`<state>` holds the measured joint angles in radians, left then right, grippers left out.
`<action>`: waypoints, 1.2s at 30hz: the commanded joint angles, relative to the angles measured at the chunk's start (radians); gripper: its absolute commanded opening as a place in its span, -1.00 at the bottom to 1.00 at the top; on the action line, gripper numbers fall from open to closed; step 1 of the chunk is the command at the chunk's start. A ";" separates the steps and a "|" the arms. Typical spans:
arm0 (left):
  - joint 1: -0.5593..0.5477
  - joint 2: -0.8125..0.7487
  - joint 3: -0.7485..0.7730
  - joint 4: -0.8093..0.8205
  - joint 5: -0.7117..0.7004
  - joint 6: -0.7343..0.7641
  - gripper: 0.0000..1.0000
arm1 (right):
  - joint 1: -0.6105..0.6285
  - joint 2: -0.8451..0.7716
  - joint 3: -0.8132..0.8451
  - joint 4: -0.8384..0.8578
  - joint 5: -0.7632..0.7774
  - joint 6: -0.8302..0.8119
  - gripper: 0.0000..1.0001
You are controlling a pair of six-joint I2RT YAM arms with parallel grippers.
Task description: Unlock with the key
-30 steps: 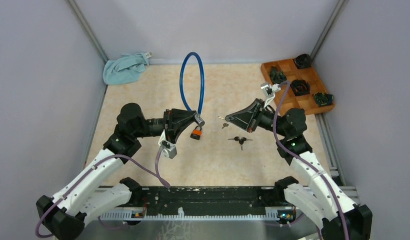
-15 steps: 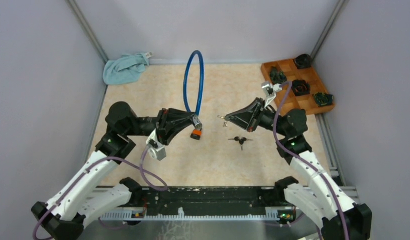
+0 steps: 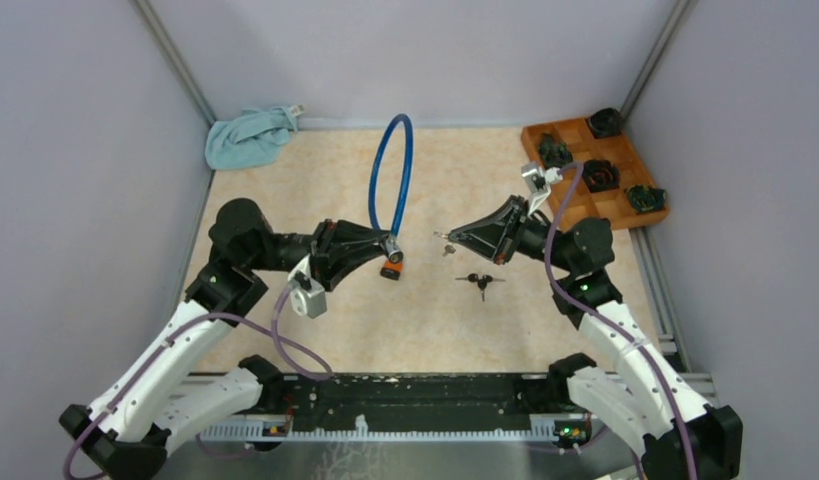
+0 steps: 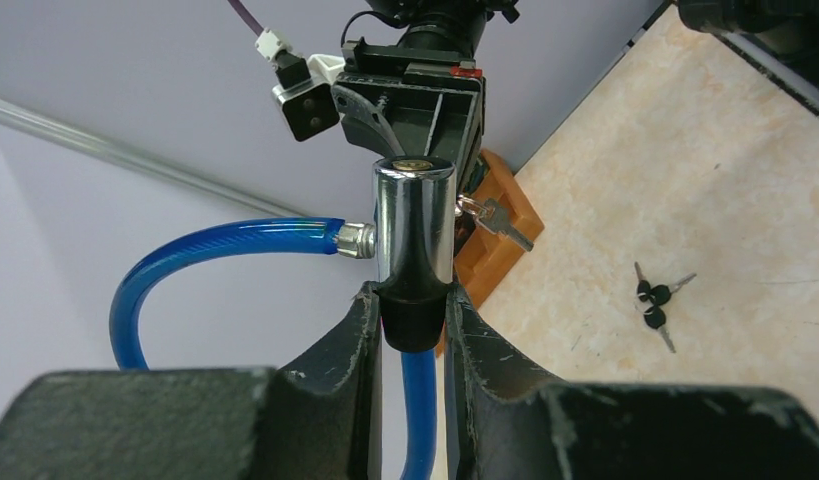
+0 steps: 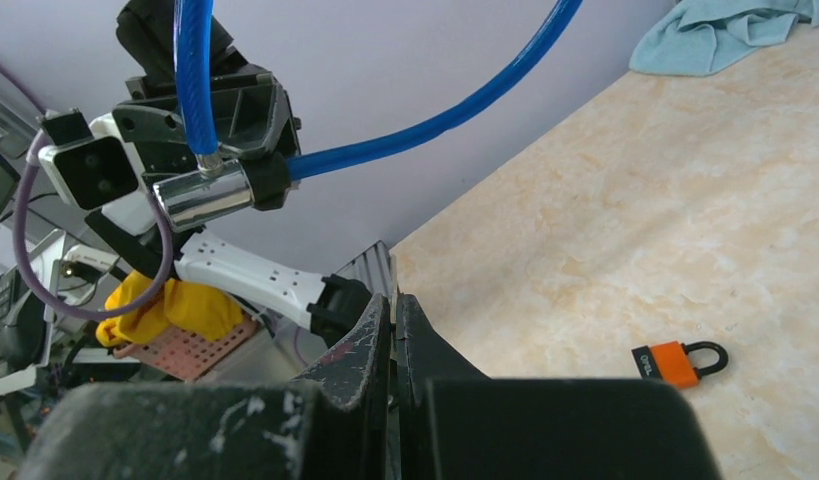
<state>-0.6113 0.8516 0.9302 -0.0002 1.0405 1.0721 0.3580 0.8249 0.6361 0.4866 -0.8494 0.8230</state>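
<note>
its key [image 3: 444,238] jutting out, right gripper [image 5: 395,310] pinches shut; left gripper [image 4: 413,305] clamps cable lock [image 4: 415,220].

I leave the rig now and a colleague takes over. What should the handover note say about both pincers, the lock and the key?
Left pincer: shut on the cable lock, holding its metal barrel above the table, keyhole toward the front of the table.
Right pincer: shut on the key, which points at the barrel with a gap between them.
On the table: spare keys and an orange padlock, both untouched.
Done: lock and key are lifted.
Left: put the key into the keyhole, turn it, free the cable end.
</note>
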 commanded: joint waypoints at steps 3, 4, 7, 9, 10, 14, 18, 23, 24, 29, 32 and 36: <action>-0.004 0.068 0.135 -0.262 -0.035 -0.018 -1.00 | 0.007 -0.004 0.062 -0.040 0.019 -0.076 -1.00; -0.003 0.090 0.153 -0.326 -0.059 -0.018 -1.00 | 0.007 -0.004 0.078 -0.071 0.025 -0.098 -1.00; -0.003 0.181 0.219 -0.511 -0.154 0.005 -1.00 | 0.007 -0.007 0.110 -0.171 0.055 -0.166 -1.00; -0.001 0.243 0.253 -0.580 -0.224 0.007 -1.00 | 0.007 -0.009 0.117 -0.217 0.074 -0.198 -1.00; -0.001 0.261 0.261 -0.604 -0.255 0.017 -1.00 | 0.007 -0.009 0.117 -0.229 0.081 -0.206 -1.00; -0.002 0.302 0.273 -0.694 -0.340 0.118 -1.00 | 0.007 -0.007 0.115 -0.272 0.107 -0.231 -1.00; -0.001 0.344 0.301 -0.751 -0.444 0.149 -1.00 | 0.007 -0.005 0.111 -0.282 0.122 -0.237 -1.00; -0.001 0.403 0.397 -0.923 -0.557 0.189 -1.00 | 0.007 0.005 0.114 -0.293 0.125 -0.241 -1.00; -0.001 0.412 0.419 -0.963 -0.570 0.195 -1.00 | 0.007 0.005 0.113 -0.295 0.125 -0.241 -1.00; -0.001 0.411 0.477 -1.150 -0.579 0.204 -0.83 | 0.007 0.015 0.112 -0.297 0.125 -0.238 -1.00; -0.001 0.415 0.529 -1.391 -0.519 0.306 -0.90 | 0.007 0.023 0.118 -0.301 0.128 -0.232 -1.00; -0.005 0.417 0.548 -1.414 -0.491 0.208 -1.00 | 0.007 0.033 0.125 -0.304 0.144 -0.225 -1.00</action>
<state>-0.6109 1.2781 1.4322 -1.2751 0.4995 1.2823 0.3580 0.8528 0.7036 0.1558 -0.7261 0.6022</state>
